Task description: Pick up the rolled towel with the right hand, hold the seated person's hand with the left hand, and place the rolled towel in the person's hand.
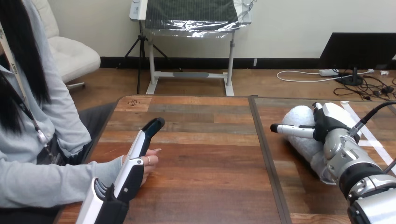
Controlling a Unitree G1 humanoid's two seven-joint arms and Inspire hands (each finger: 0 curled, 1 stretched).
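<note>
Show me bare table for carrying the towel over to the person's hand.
The wide middle of the table is bare, from the person's hand and the left hand beside it across to the rolled towel. It is crowded at the right, where the right hand rests on the towel.

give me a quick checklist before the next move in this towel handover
1. Right hand on the rolled towel: ok, it rests on it.
2. Right hand's grasp closed: cannot tell.
3. Towel lifted: not ok, it lies on the table.
4. Left hand holding the person's hand: not ok, fingers straight, alongside it.
5. Person's hand in place on the table: ok.
</note>
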